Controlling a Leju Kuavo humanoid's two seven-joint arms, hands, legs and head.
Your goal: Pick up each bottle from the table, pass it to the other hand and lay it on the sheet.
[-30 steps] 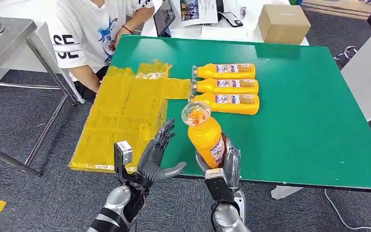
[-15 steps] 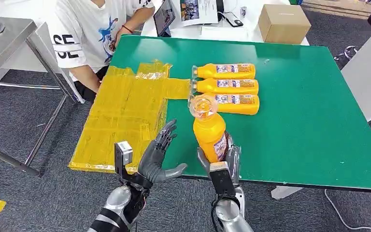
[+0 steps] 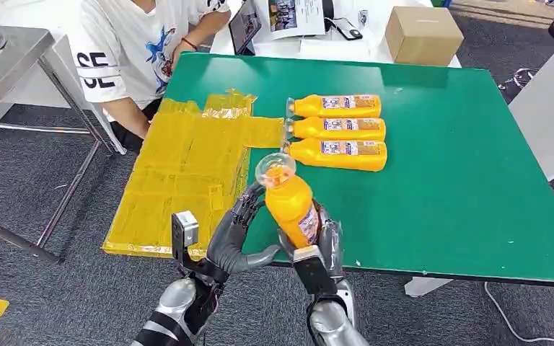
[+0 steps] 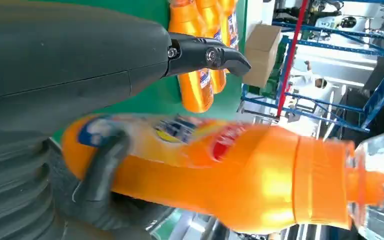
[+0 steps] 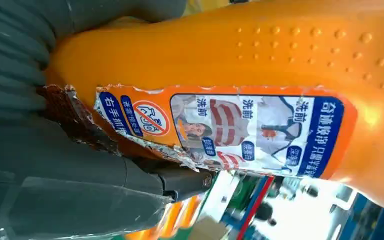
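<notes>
The right hand (image 3: 316, 245) has its fingers clamped round the base of an upright orange bottle (image 3: 288, 203) over the table's (image 3: 462, 180) near edge. The left hand (image 3: 234, 238), fingers spread, waits just beside it. Smooth, stiff plastic, probably slippery: best taken mid-body. The yellow sheet (image 3: 180, 169) lies left.

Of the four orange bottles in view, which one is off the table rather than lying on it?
The bottle gripped by the right hand, cap up, beside the left hand. The other three bottles lie side by side on the green table.
</notes>
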